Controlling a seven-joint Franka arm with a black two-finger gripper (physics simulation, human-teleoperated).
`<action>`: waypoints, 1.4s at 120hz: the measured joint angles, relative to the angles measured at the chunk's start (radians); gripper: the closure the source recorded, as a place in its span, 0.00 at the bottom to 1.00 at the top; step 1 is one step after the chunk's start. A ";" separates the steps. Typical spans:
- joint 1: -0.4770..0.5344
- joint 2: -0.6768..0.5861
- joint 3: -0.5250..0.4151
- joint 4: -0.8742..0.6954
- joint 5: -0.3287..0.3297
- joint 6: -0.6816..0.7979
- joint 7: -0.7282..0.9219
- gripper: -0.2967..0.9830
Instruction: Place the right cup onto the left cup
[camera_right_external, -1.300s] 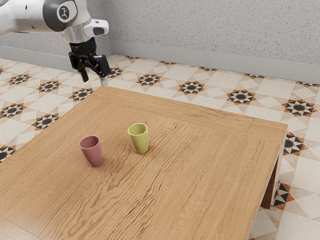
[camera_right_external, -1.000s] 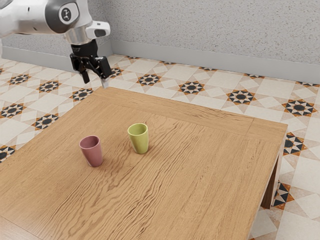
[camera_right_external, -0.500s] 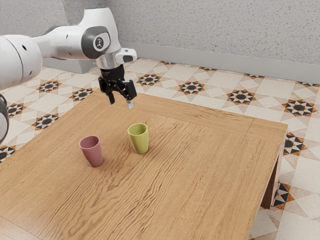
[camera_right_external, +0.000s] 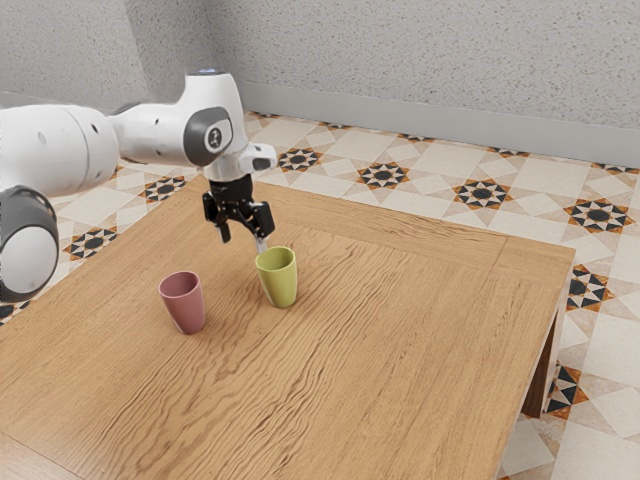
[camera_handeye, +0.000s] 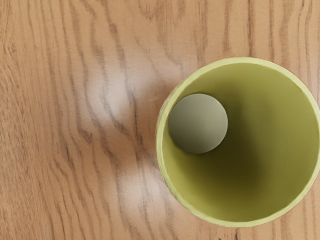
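Presently our hand (camera_right_external: 243, 240) is spread wide near the green cup (camera_right_external: 279, 283); the pink cup (camera_right_external: 186, 308) stands upright on the counter (camera_right_external: 400, 330).

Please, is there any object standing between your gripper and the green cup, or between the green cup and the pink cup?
Nothing visible stands between my gripper and the green cup, or between that cup and the pink cup.

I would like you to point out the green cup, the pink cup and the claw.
Green cup (camera_handeye: 260, 145), wrist view, inner wall.
Pink cup (camera_right_external: 187, 310), exterior view, outer side.
Claw (camera_right_external: 243, 242), exterior view, midway between its fingertips.
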 joint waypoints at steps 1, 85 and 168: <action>0.001 0.003 0.000 0.000 0.000 0.003 0.000 0.23; 0.003 0.113 0.002 0.008 -0.012 0.170 0.016 0.42; 0.001 0.079 -0.008 0.001 -0.032 0.197 0.014 0.84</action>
